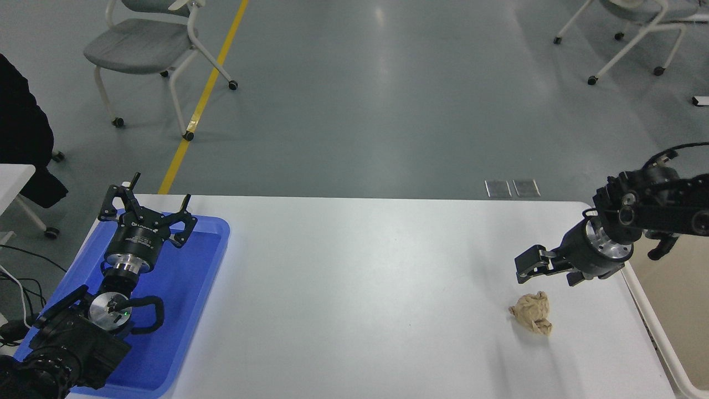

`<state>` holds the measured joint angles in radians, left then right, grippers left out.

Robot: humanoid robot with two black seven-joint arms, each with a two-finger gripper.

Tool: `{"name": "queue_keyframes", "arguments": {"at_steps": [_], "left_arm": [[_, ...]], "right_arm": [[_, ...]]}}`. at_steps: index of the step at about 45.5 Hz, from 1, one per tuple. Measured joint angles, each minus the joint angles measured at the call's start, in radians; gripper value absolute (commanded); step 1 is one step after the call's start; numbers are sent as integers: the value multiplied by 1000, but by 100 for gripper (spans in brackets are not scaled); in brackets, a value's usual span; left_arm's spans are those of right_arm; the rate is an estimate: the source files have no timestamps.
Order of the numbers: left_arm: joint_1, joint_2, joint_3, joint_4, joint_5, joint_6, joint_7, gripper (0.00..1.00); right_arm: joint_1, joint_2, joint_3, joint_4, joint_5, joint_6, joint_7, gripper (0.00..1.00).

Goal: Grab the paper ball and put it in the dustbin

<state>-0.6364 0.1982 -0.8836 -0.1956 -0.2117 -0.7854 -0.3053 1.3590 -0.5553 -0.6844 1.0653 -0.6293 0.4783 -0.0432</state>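
Paper ball (532,313) sits loose on the table (354,288), near the dustbin (645,302) at the right edge, well apart from the blue tray (183,332). Right gripper (545,269) hangs just beyond the ball and above it, not touching, fingers pointing down; whether it's spread or clenched I can't tell from this angle, nothing in it. So the ball lies toward the camera and down from the right gripper. Ball's long axis runs roughly diagonal, upper left to lower right. Left gripper (147,208) parked over the tray, fingers spread, empty, far from the ball. Right arm is clearly the nearer one. Pickup not yet done.
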Motion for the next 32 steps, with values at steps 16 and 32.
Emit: {"name": "queue_keyframes", "arguments": {"at_steps": [16, 32], "left_arm": [[0, 0, 0, 0, 0, 0, 0, 100], [0, -1, 0, 0, 0, 0, 0, 100]], "right_arm": [[-162, 55, 40, -120, -17, -81, 3, 100], [-237, 103, 69, -167, -19, -160, 7, 73]]}}
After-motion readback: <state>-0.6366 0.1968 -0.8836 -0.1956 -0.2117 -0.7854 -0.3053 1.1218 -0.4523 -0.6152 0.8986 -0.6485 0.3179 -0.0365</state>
